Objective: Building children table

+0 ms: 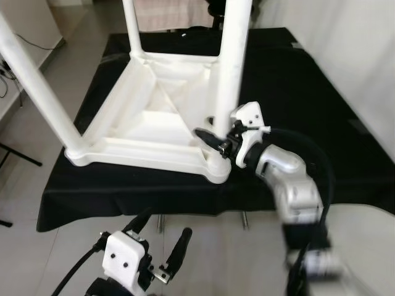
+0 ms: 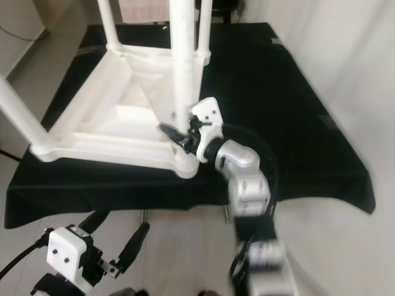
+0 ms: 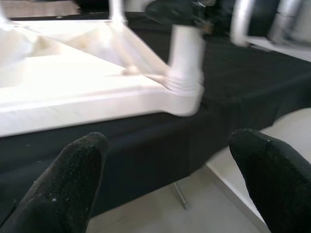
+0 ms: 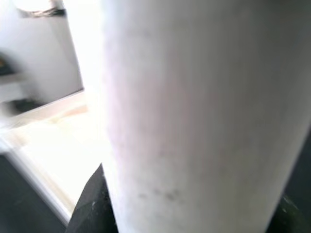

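Note:
A white plastic children's table (image 1: 154, 117) lies upside down on a black-covered worktable (image 1: 308, 92), its legs pointing up. My right gripper (image 1: 216, 139) is shut on the near right leg (image 1: 231, 61), just above the corner socket. In the right wrist view that leg (image 4: 194, 107) stands between the two black fingertips (image 4: 92, 204). My left gripper (image 1: 159, 237) hangs open in front of the worktable's front edge. In the left wrist view its fingers (image 3: 73, 184) are wide apart, looking at the same corner socket (image 3: 184, 92).
Three more white legs rise, one at the near left (image 1: 37, 86) and two at the back (image 1: 131, 24). The worktable's front edge (image 1: 154, 209) drops to a pale floor. A white wall (image 1: 370, 61) stands close on the right. A black stand foot (image 1: 18, 154) and a cable lie on the left.

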`<state>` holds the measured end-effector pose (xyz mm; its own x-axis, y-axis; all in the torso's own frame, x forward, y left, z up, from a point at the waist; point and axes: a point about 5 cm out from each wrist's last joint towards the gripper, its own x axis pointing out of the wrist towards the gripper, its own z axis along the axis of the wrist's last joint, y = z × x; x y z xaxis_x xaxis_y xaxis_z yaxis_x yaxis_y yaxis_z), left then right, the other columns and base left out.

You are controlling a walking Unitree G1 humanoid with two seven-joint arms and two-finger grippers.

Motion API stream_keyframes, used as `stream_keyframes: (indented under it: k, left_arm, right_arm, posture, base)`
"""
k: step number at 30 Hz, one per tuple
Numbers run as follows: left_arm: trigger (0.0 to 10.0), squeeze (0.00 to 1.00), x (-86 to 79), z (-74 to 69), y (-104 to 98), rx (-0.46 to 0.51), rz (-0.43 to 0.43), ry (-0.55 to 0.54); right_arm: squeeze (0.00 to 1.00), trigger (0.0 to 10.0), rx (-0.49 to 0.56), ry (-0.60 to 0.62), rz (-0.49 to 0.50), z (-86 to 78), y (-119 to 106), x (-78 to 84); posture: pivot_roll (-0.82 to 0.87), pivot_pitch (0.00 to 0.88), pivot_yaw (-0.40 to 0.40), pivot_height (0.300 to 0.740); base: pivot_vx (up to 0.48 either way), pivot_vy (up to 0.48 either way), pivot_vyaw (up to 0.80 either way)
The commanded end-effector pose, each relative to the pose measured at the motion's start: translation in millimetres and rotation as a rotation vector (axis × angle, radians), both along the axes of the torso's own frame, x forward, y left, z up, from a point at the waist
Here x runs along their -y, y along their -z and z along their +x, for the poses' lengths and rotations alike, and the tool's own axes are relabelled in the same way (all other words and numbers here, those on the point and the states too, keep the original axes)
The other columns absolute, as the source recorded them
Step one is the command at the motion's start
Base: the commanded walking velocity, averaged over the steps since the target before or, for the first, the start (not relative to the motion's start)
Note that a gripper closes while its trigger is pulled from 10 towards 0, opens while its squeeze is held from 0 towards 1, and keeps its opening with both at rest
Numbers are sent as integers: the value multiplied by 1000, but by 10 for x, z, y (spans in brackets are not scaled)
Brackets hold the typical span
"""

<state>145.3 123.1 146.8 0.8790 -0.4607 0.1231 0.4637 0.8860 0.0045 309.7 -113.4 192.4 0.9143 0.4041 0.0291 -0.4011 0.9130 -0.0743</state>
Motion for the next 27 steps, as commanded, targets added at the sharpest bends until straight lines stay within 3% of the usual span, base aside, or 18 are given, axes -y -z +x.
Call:
stream_keyframes:
  k: [1, 2, 4, 8, 9, 11, 12, 13, 16, 17, 19, 21, 22, 23, 24, 27]
  left_arm:
    - [10000, 0, -16, 7, 37, -22, -3, -1]
    - [10000, 0, -17, 26, 41, -24, -6, 9]
    - [10000, 0, -10, 42, 52, -26, -11, 23]
    - [10000, 0, 2, 66, 72, -24, -16, 41]
    - [10000, 0, 5, 77, 78, -23, -20, 41]
    - [10000, 0, 5, 88, 81, -22, -23, 36]
    - [10000, 0, 4, 95, 81, -21, -25, 31]
    - [10000, 0, 5, 102, 82, -21, -28, 29]
    - [10000, 0, 5, 106, 82, -21, -30, 28]
    - [10000, 0, 8, 110, 83, -22, -33, 31]
    - [10000, 0, 8, 110, 83, -22, -33, 31]
    - [10000, 0, 19, 109, 83, -24, -37, 39]
    - [10000, 0, 19, 109, 83, -24, -37, 39]
    - [10000, 0, 25, 106, 80, -24, -40, 43]
    - [10000, 0, 31, 98, 77, -25, -41, 46]
    - [10000, 0, 34, 93, 75, -26, -42, 48]
  right_arm:
    - [0, 0, -235, 97, -64, -56, 411, 157]
    - [0, 0, -230, 62, -58, -143, 417, 50]
    - [0, 0, -229, 31, -52, -164, 425, -31]
    - [0, 0, -229, -11, -52, -109, 409, -134]
    - [0, 10000, -252, -49, -44, -108, 394, -203]
    - [0, 10000, -256, -103, 3, -91, 353, -259]
    - [1000, 10000, -246, -179, 20, -56, 300, -294]
    - [1000, 10000, -224, -243, 42, -21, 212, -307]
    - [1000, 10000, -206, -279, 54, -1, 149, -309]
    - [1000, 10000, -170, -361, 60, 41, 40, -294]
    - [1000, 10000, -170, -361, 60, 41, 40, -294]
    - [1000, 10000, -88, -646, -4, 63, -168, -246]
    - [1000, 10000, -88, -646, -4, 63, -168, -246]
    - [196, 10000, -58, -773, -78, 81, -230, -204]
    - [0, 10000, -47, -854, -129, 119, -266, -173]
    - [0, 10000, -44, -891, -156, 146, -286, -154]
  posture:
    - [-20, 189, -9, 740]
    - [-33, 176, 4, 740]
    - [-20, 170, -3, 740]
    - [0, 162, -13, 740]
    - [7, 159, -13, 740]
    - [9, 156, -15, 740]
    - [9, 155, -15, 740]
    - [9, 155, -19, 740]
    - [9, 155, -19, 740]
    - [12, 153, -23, 740]
    - [12, 153, -23, 740]
    - [23, 157, -25, 740]
    - [23, 157, -25, 740]
    - [27, 160, -24, 740]
    - [32, 165, -25, 740]
    - [34, 165, -25, 740]
  base:
    - [0, 0, 0]
    - [0, 0, 0]
    - [0, 0, 0]
    - [0, 0, 0]
    - [0, 0, 0]
    - [0, 0, 0]
    - [0, 0, 0]
    - [0, 0, 0]
    - [0, 0, 0]
    - [0, 0, 0]
    - [0, 0, 0]
    - [0, 0, 0]
    - [0, 0, 0]
    - [0, 0, 0]
    - [0, 0, 0]
    - [0, 0, 0]
